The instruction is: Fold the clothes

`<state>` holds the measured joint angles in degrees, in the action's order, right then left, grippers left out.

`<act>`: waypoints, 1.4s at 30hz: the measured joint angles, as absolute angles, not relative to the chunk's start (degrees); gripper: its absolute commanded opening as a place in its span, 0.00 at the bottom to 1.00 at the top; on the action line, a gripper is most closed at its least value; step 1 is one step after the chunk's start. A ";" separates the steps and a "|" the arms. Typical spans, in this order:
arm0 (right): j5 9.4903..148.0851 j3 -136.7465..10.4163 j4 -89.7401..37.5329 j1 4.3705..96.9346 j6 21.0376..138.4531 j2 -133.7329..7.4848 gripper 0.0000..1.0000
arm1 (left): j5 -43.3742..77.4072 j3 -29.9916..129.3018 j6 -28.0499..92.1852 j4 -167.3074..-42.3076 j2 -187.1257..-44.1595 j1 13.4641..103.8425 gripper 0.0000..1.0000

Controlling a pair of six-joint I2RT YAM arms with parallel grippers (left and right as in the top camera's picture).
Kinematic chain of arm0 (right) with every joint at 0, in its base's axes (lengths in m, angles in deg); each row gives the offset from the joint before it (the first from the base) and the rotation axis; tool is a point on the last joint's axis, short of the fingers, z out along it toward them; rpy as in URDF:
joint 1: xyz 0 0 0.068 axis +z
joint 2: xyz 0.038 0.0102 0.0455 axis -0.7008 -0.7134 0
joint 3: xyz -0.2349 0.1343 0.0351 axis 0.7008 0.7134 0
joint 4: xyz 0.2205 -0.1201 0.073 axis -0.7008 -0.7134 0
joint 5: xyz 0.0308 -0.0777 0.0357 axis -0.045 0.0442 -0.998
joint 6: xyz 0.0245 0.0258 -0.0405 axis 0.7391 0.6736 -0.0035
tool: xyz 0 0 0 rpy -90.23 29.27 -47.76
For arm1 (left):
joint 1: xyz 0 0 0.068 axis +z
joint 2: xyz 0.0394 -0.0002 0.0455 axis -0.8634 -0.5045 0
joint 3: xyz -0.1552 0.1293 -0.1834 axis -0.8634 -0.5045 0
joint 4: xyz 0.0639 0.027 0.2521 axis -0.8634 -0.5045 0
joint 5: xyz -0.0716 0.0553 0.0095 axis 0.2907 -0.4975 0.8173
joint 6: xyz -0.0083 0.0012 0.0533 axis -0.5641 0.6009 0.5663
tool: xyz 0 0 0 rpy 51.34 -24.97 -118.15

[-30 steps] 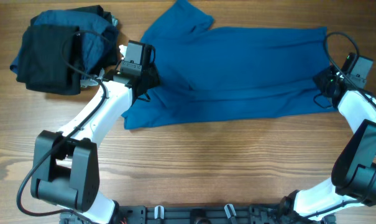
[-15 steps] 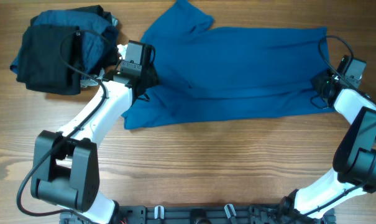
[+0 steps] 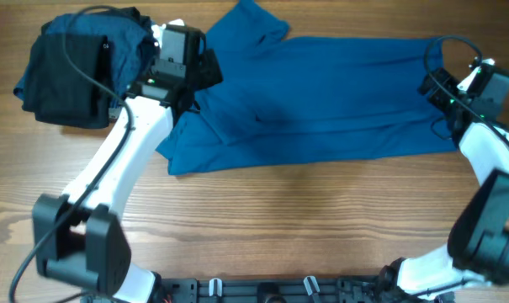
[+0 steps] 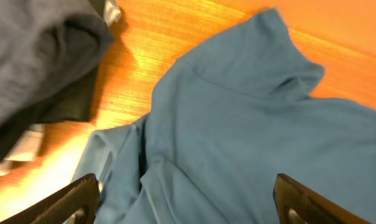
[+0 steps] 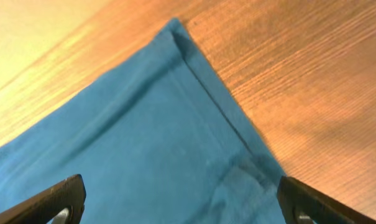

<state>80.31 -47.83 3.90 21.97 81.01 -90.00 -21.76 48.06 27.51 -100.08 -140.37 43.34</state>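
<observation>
The medium-blue shirt (image 3: 321,101) lies folded lengthwise across the table, with a sleeve sticking out at the far left. My left gripper (image 3: 202,74) hovers open over the shirt's left end, near the collar folds (image 4: 175,168). Only the two fingertips (image 4: 76,198) show in its wrist view, wide apart with just fabric below. My right gripper (image 3: 433,85) stands open above the shirt's right hem corner (image 5: 181,37). Its fingertips (image 5: 309,200) are spread and hold nothing. The shirt (image 5: 132,143) lies flat beneath them.
A pile of black and dark blue clothes (image 3: 77,63) sits at the far left corner, close to my left arm; its edge (image 4: 38,68) shows in the left wrist view. Bare wooden table (image 3: 279,227) runs along the front.
Both grippers have opened and let go of the shirt. The left one has risen and moved toward the far side; the right one has lifted off the hem.
</observation>
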 measured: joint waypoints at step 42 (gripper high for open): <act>76.26 -48.66 -4.15 66.38 34.55 -93.67 0.56 | -4.73 46.97 21.48 -120.95 -154.06 52.54 0.04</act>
<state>76.26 -48.66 -4.15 66.38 34.55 -93.67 -4.73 46.97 21.48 -120.95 -154.06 52.54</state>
